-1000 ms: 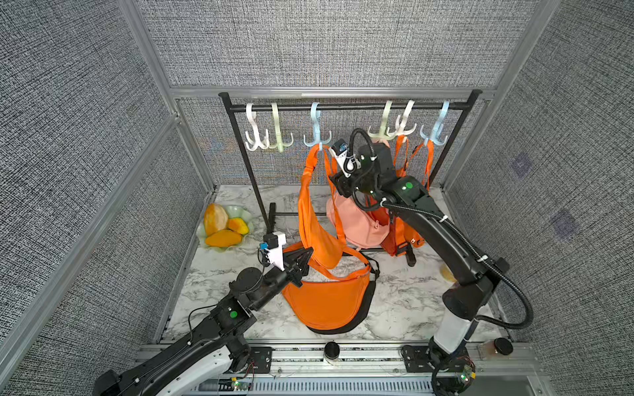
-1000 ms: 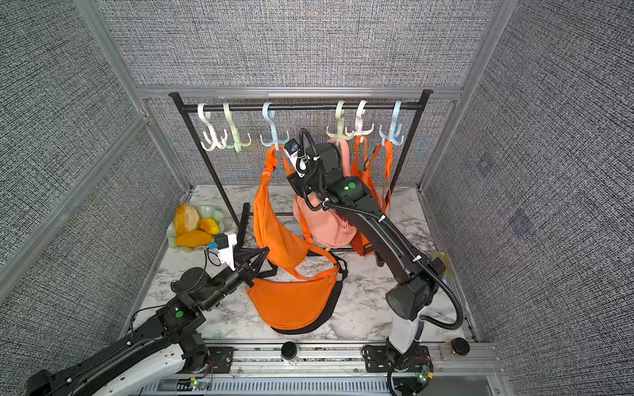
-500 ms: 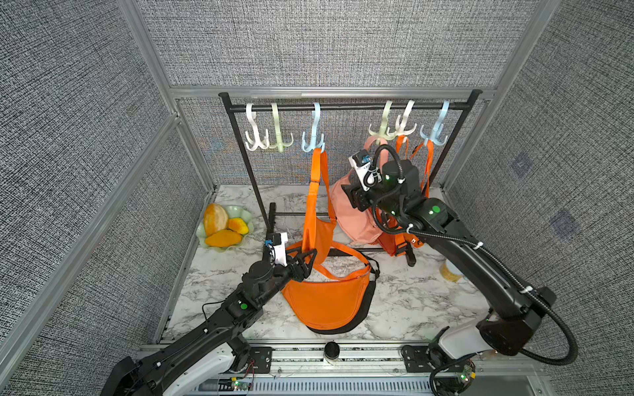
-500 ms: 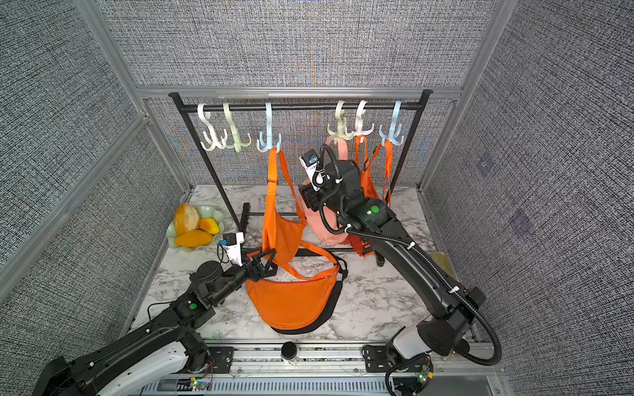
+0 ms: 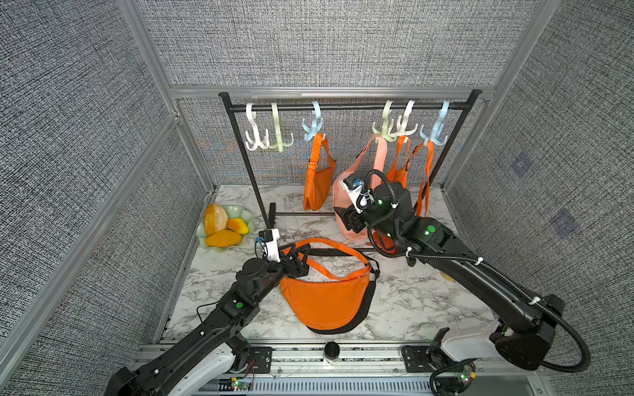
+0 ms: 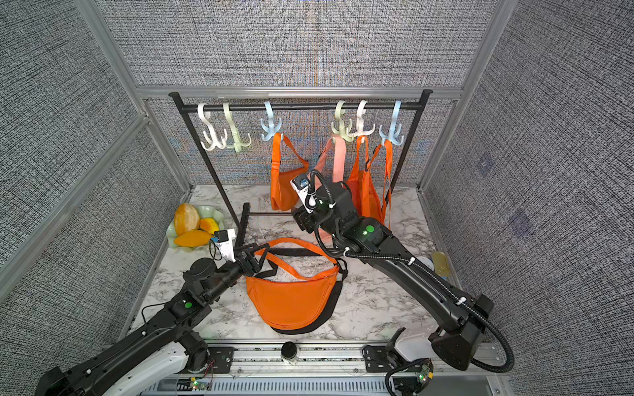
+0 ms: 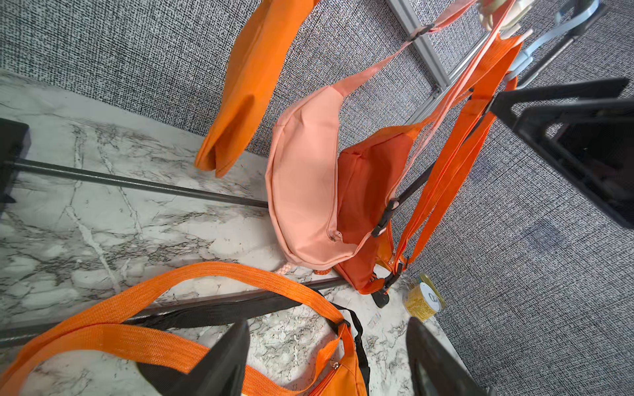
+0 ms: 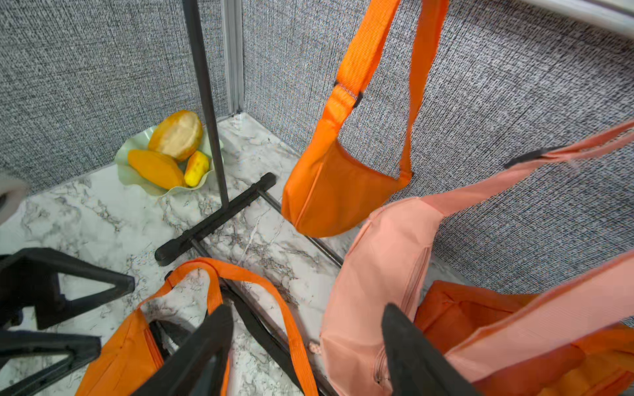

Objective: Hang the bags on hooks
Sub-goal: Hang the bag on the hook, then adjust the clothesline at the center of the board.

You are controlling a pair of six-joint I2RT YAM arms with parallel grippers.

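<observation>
The small orange bag now hangs free by its strap from the blue hook, left of the rail's middle. A moment ago both arms had it. The left fingers have let go and stand wide open, low beside the big orange bag on the desk. The right fingers are open and empty too — dropped in front of the pink bag.

Grey woven wall panels close the space at 9, 12 and 3 o'clock, held in silver metal framing. The tabletop is white marble with grey veins, brightly and evenly lit. A slotted metal rail runs along its 6 o'clock edge.
</observation>
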